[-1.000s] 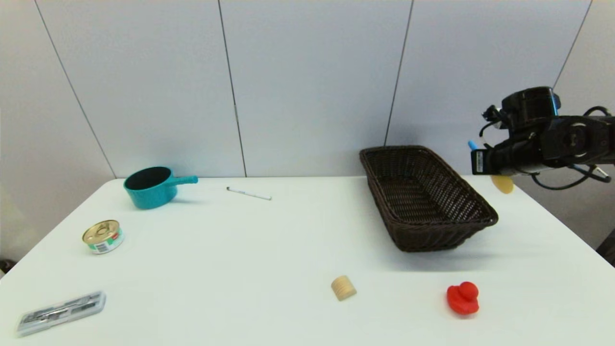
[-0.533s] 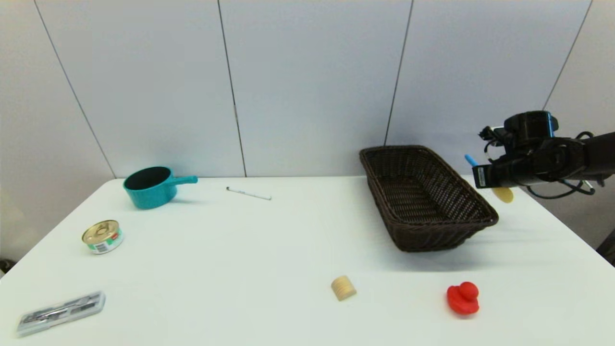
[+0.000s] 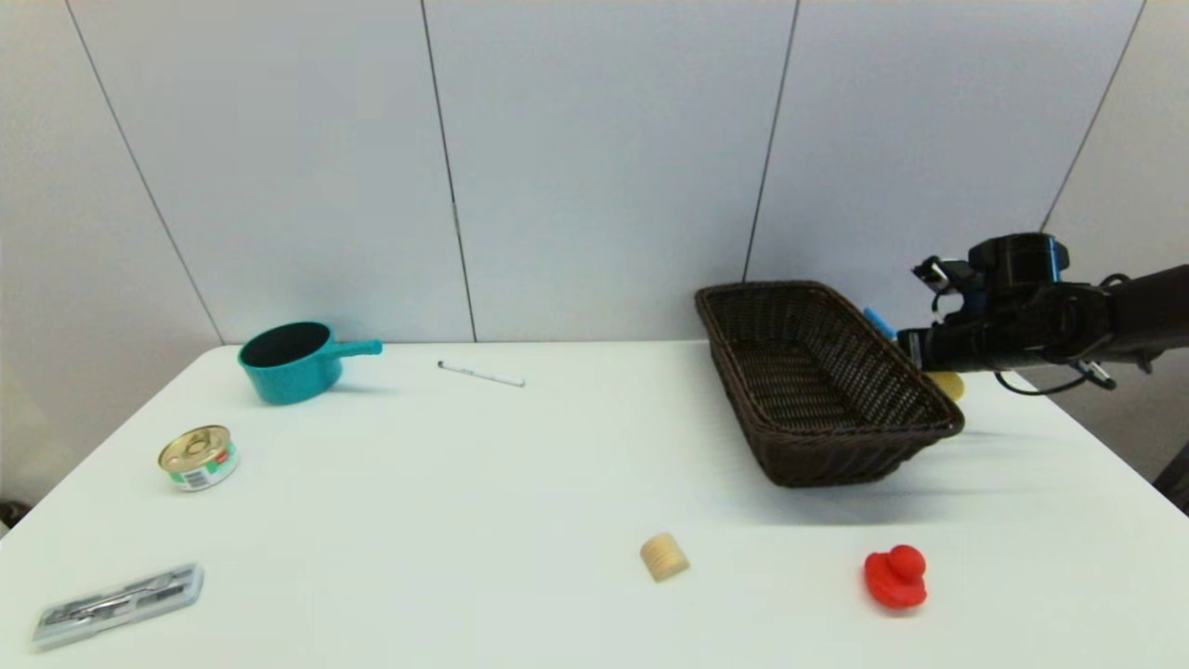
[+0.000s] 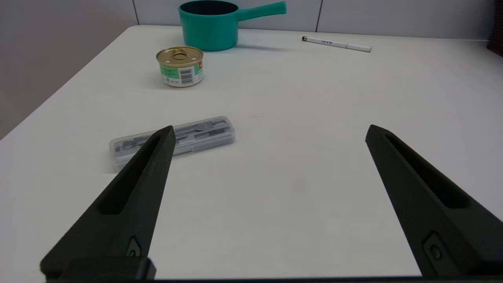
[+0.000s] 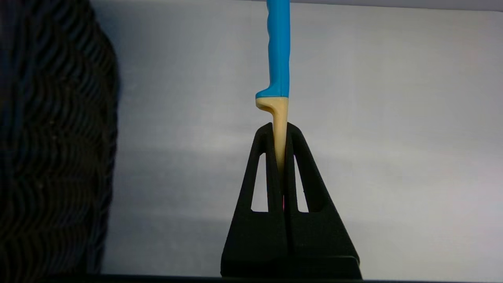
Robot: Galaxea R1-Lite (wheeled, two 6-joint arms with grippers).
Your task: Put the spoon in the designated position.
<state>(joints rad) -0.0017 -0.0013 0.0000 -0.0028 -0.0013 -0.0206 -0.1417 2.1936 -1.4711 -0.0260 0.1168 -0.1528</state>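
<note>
Black right arm (image 3: 1068,321), looping black cables

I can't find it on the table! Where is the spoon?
The spoon is off the table, pinched by its yellow neck in the right gripper, at the far right of the head view just beside the dark wicker basket.

spoon (image 3: 947,383) 1 | basket (image 3: 841,460) 1 | pot (image 3: 290,362) 1 | can (image 3: 199,457) 1 | pen (image 3: 481,374) 1 | duck (image 3: 895,576) 1

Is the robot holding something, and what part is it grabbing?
Yes. The right gripper pinches the spoon by its pale yellow neck, just below the blue handle. The left gripper is open and holds nothing.
</note>
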